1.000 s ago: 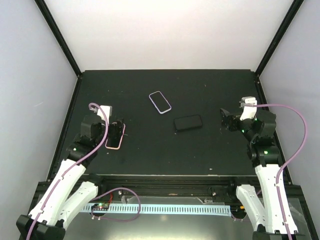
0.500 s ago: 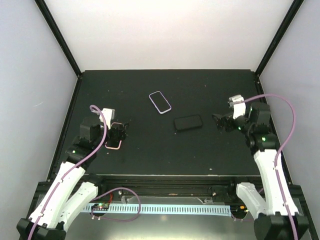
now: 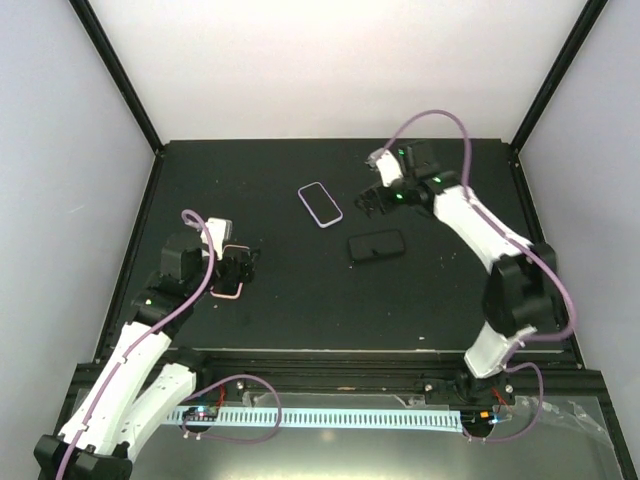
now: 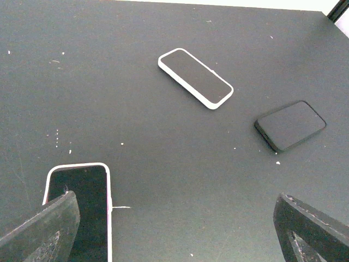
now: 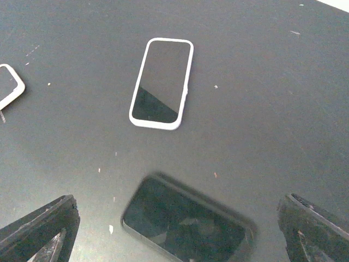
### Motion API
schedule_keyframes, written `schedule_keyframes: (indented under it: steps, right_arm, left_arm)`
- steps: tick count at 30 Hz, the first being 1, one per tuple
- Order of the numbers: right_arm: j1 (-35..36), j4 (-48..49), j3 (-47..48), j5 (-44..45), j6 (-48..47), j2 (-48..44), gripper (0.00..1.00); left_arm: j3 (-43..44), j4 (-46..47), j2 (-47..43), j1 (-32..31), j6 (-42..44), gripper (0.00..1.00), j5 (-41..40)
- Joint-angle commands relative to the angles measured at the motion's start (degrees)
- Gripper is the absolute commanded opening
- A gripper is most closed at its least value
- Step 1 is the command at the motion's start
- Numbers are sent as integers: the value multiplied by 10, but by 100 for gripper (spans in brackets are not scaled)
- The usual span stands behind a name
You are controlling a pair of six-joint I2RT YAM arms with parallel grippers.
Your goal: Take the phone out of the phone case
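Note:
Three phones lie on the black table. A phone in a white case (image 3: pixel 320 204) is at the far middle, also in the left wrist view (image 4: pixel 195 78) and right wrist view (image 5: pixel 162 83). A phone in a black case (image 3: pixel 377 245) lies just nearer (image 4: pixel 290 125) (image 5: pixel 188 221). A phone in a pink case (image 3: pixel 232 281) lies at the left (image 4: pixel 82 207). My left gripper (image 3: pixel 238 264) (image 4: pixel 174 234) is open, one finger over the pink-cased phone. My right gripper (image 3: pixel 370 202) (image 5: pixel 180 234) is open and empty, hovering between the white-cased and black-cased phones.
Black frame posts stand at the table's far corners (image 3: pixel 150 140). White walls enclose the table on three sides. The right arm's cable (image 3: pixel 440 118) loops above the far side of the table. A cable rail (image 3: pixel 330 418) runs along the near edge.
My right arm has swung from the table's right side to the far middle, above the white-cased and black-cased phones. My left gripper has shifted slightly over the pink-cased phone.

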Motion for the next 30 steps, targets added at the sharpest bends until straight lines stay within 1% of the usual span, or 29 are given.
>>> schedule_keyframes:
  steps: [1, 4, 8, 11, 15, 20, 24, 28, 30]
  right_arm:
    - [37, -10, 116, 74, 36, 135, 100]
    - [51, -33, 205, 89, 58, 240, 100]
    - [64, -71, 307, 101, 81, 338, 100]
    - [79, -96, 369, 112, 90, 391, 100]
    - [96, -127, 424, 127, 101, 445, 100]
    - [114, -135, 439, 111, 104, 473, 100]
    - [128, -140, 446, 115, 103, 487, 100]
    - [137, -142, 449, 136, 100, 490, 100]
    - [141, -146, 450, 164, 99, 491, 100]
  left_arm:
    - [5, -10, 8, 5, -6, 99, 13]
    - [5, -8, 5, 5, -7, 99, 17]
    - [3, -7, 2, 5, -6, 99, 18]
    - [2, -6, 0, 5, -6, 99, 20]
    - [2, -4, 0, 5, -5, 99, 25]
    - [1, -3, -2, 5, -5, 99, 27]
    - [1, -3, -4, 5, -5, 99, 28]
    - [0, -2, -6, 4, -5, 99, 28]
    - [0, -2, -6, 4, -5, 99, 28]
